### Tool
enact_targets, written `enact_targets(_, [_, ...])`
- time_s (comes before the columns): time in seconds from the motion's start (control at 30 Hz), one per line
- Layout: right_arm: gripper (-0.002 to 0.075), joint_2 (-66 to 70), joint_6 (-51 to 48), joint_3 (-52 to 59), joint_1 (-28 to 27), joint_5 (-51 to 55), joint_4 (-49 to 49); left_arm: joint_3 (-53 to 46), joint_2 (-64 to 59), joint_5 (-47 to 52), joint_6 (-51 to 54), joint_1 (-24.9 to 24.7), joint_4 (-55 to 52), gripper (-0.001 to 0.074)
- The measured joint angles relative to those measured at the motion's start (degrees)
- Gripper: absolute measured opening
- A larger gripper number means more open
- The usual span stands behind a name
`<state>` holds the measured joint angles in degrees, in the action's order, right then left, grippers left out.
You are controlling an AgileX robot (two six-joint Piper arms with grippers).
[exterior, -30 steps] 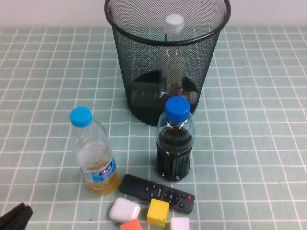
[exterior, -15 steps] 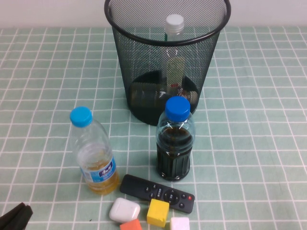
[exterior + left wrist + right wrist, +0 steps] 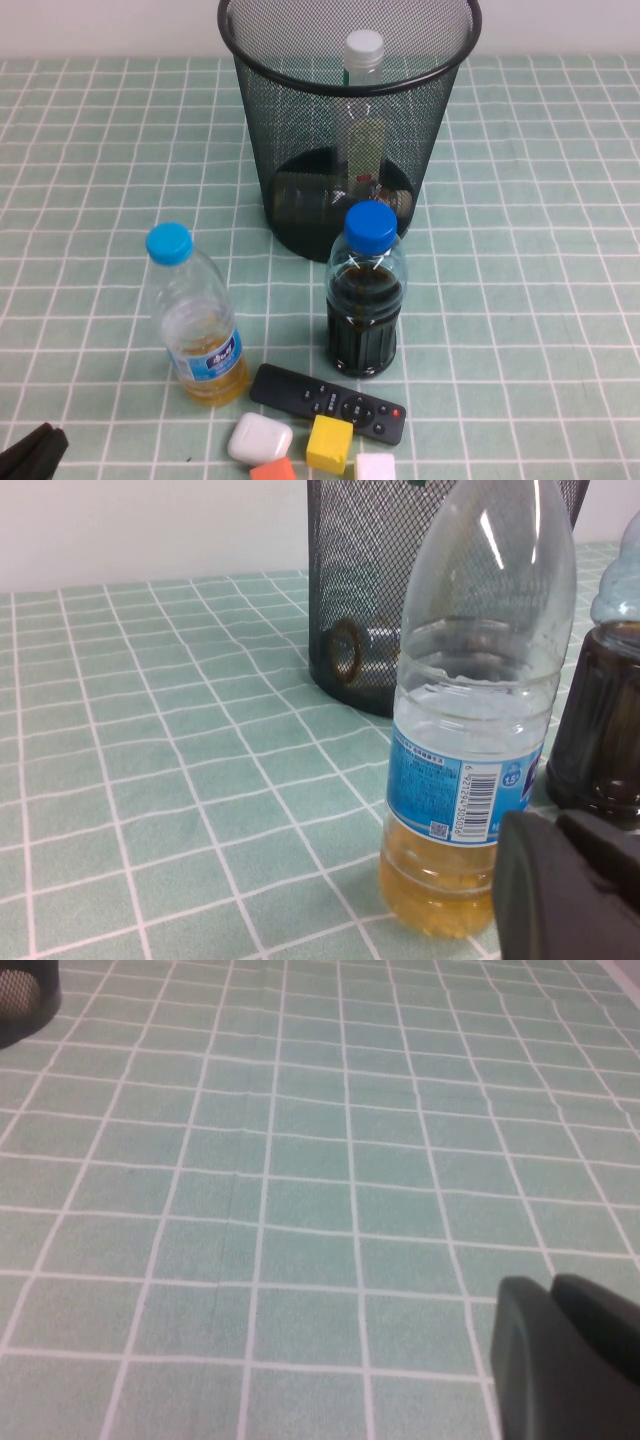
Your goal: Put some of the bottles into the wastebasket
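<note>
Only a dark tip of the left gripper shows at the table's near-left corner, cut off so its fingers cannot be read; it holds nothing visible. Just ahead of it stands the yellow-liquid bottle, with the dark-liquid bottle beyond. Both task bottles sit inside the wastebasket: the tall bottle upright, the short bottle blurred behind mesh. Out of the high view, the right gripper hovers over bare tablecloth, its state unclear.

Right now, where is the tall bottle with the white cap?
In the high view, the tall bottle stands upright inside the wastebasket at the table's far middle, behind the dark-liquid bottle.
</note>
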<state>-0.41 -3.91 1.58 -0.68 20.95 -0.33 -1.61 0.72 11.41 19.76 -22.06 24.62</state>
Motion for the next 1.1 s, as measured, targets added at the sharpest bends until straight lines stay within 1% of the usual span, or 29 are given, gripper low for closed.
enact_targets(0.63, [-0.0008,0.0,0.0,0.0,0.0,0.1,0.0,0.0,0.0,0.0,0.0,0.0,-0.3,-0.0004])
enact_targets(0.73, [-0.0008,0.0,0.0,0.0,0.0,0.1,0.0,0.0,0.0,-1.9,0.5,0.0,-2.0,-0.0004])
enact_targets(0.8, [-0.0008,0.0,0.0,0.0,0.0,0.1,0.0,0.0,0.0,-5.5,0.5,0.4,-3.5,-0.0004])
enact_targets(0.87, [-0.0008,0.0,0.0,0.0,0.0,0.1,0.0,0.0,0.0,-9.4,-0.8,2.5,-6.9,-0.0004])
enact_targets(0.97, [-0.0008,0.0,0.0,0.0,0.0,0.1,0.0,0.0,0.0,-13.0,-5.0,9.9,-13.3,-0.0004])
enact_targets(1.03, [-0.0008,0.0,0.0,0.0,0.0,0.1,0.0,0.0,0.0,-11.4,-9.5,15.2,-18.1,-0.0004])
enact_targets(1.1, [-0.0008,0.0,0.0,0.0,0.0,0.1,0.0,0.0,0.0,-7.1,-14.2,18.3,-22.4,-0.0004])
